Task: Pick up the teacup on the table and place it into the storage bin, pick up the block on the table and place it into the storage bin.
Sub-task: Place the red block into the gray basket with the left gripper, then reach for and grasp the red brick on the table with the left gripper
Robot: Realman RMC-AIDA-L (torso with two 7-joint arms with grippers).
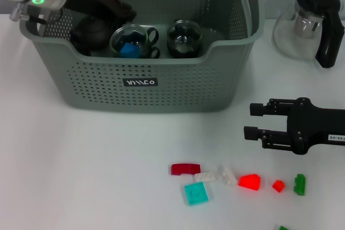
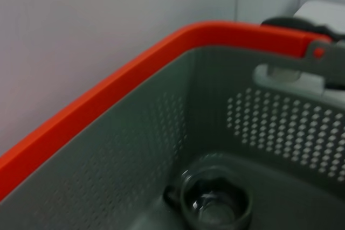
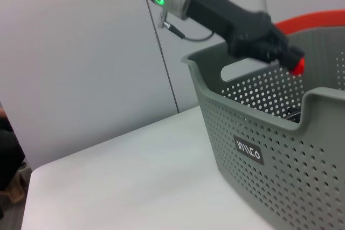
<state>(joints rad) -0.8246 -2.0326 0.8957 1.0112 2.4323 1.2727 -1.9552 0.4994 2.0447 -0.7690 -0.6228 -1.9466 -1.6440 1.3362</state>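
Left end effector (image 1: 121, 12) inside the large grey perforated plastic storage bin (image 1: 145, 87); it is narrow, nearly closed.
Right end effector (image 1: 252, 120), wide and holding nothing, hovers over the white worktop (image 1: 81, 171) above small scattered blocks (image 1: 249, 181); glass teacups (image 1: 185, 38) apparently sit inside the bin.

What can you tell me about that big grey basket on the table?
The storage bin looks like grey plastic, its walls full of small holes, with an orange rim strip and clips at the top and a small black label with white lettering on the front. It stands upright on the white table. Inside sit dark glass cups, one holding a blue block. The left claw reaches in.
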